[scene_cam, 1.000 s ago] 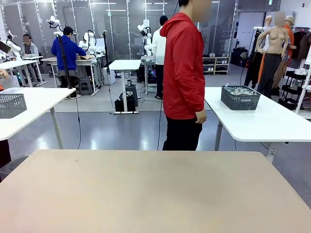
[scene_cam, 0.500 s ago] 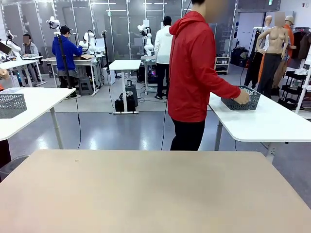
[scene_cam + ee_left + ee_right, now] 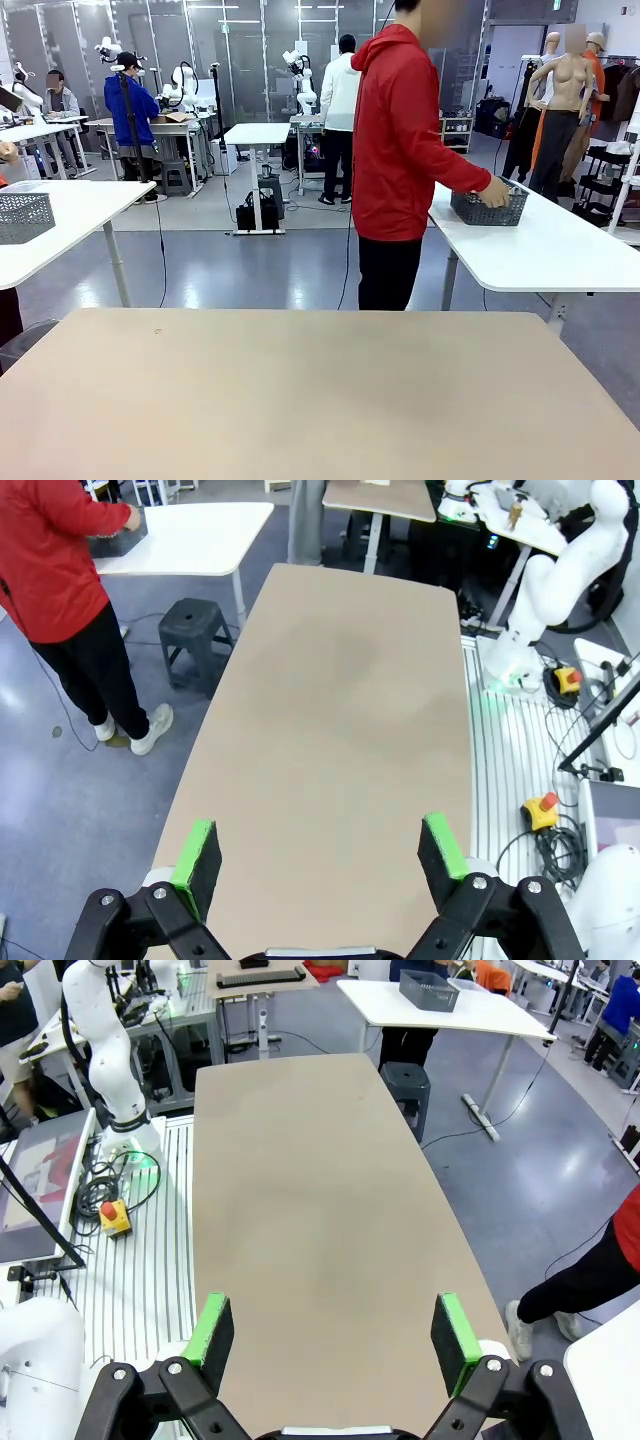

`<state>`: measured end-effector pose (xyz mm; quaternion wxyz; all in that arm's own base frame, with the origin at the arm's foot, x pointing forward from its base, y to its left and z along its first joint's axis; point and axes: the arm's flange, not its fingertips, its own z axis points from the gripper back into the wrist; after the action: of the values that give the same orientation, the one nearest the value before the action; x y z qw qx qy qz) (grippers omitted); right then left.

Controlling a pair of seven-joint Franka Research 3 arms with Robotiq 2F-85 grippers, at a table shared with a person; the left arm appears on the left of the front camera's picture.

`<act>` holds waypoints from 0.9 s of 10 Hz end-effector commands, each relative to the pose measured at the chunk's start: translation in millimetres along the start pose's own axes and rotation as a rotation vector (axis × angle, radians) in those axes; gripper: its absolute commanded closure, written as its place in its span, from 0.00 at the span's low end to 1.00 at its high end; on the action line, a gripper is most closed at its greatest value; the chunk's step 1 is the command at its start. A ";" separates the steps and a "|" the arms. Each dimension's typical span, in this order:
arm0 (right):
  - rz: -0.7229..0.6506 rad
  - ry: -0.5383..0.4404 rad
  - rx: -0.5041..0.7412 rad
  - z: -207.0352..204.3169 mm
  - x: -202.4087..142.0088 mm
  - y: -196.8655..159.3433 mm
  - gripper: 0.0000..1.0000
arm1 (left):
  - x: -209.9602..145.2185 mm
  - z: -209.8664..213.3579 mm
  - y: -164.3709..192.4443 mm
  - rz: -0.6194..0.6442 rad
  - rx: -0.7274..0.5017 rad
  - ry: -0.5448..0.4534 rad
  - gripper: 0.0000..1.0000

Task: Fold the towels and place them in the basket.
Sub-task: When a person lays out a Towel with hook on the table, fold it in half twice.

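- My left pincer hung over the tan table with its jaws spread wide and nothing between them. The basket sat far ahead of it and off to one side, on a white side table.
- My right pincer was likewise wide open and empty above the same table.
- Farthest right, a person's hand gripped the basket, which was well beyond both pincers, its long side running across the front view. I judged the right arm nearer. I couldn't make out the towels.
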<state>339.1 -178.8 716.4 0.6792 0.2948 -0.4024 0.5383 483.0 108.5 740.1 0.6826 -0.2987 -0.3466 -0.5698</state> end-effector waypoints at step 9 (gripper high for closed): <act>0.005 -0.006 0.002 0.6 0.3 1.4 0.00 | 0.5 -0.9 -0.5 -0.002 -0.005 0.000 0.00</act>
<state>338.9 -179.1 716.4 0.6794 0.2947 -0.4025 0.5380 483.1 108.3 740.1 0.6825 -0.2987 -0.3465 -0.5700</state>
